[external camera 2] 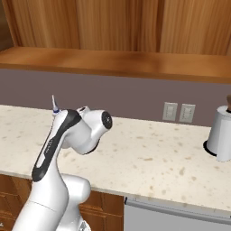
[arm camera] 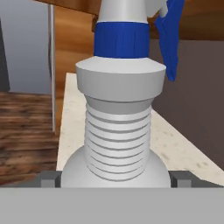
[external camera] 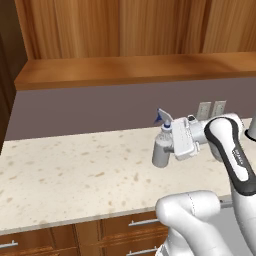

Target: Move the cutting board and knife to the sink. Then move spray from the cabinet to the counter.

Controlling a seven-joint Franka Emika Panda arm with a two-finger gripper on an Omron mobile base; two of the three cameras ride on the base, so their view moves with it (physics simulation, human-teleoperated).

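Note:
The spray is a grey bottle with a white head and a blue trigger. It stands nearly upright, low over the beige speckled counter. I cannot tell whether its base touches the stone. My gripper reaches in from the right and is shut on the bottle's body. In the hand view the spray sits between my fingertips, which press its two sides. From the right base view only the nozzle tip of the spray shows behind my arm. The wooden cabinet hangs above. The cutting board, knife and sink are out of view.
A white paper towel roll stands on the counter at the far right. Two wall outlets sit on the grey backsplash. Brown drawers run under the counter's front edge. Open counter stretches left of the bottle.

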